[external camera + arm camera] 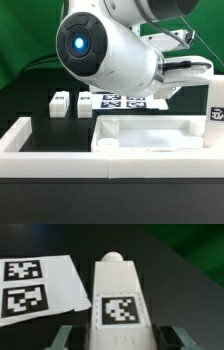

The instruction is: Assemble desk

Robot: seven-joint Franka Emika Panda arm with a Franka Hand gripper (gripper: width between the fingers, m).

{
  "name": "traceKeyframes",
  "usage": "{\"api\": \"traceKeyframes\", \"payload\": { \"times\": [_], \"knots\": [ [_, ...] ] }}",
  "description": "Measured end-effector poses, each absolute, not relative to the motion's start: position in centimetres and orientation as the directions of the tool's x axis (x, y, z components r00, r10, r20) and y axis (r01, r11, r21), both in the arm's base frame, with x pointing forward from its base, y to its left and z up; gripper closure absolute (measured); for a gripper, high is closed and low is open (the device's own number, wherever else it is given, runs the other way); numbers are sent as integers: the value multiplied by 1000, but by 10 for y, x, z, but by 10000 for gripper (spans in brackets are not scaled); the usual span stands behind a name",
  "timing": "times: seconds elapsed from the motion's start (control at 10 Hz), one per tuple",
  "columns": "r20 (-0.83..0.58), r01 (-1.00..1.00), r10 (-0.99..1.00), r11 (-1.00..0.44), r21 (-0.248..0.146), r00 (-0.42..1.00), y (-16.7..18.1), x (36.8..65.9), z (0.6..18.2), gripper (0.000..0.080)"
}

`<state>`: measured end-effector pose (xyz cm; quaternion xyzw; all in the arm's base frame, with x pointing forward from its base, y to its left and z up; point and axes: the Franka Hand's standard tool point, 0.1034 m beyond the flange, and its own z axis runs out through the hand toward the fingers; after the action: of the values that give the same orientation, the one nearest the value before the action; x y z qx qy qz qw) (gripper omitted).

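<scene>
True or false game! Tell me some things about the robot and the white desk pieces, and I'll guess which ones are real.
1. The gripper is clamped on a white leg post. True.
2. The tabletop is red. False: it is white.
3. Two loose leg posts sit on the table beside the marker board. True.
4. The table is yellow. False: it is black.
5. The held leg post has a black-white tag on it. True.
</scene>
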<state>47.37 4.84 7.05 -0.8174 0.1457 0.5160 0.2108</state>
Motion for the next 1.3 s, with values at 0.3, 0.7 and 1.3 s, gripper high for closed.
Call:
{"api": "traceKeyframes", "payload": {
  "times": [0.3, 0.7, 1.3],
  "knots": [
    [-887, -444, -23, -871, -209, 461, 44, 477, 66, 511],
    [-760, -347, -7, -892, -289, 650, 25, 517, 99, 511],
    [-442, -223, -70, -926, -305, 894, 6, 544, 119, 511]
  ]
}}
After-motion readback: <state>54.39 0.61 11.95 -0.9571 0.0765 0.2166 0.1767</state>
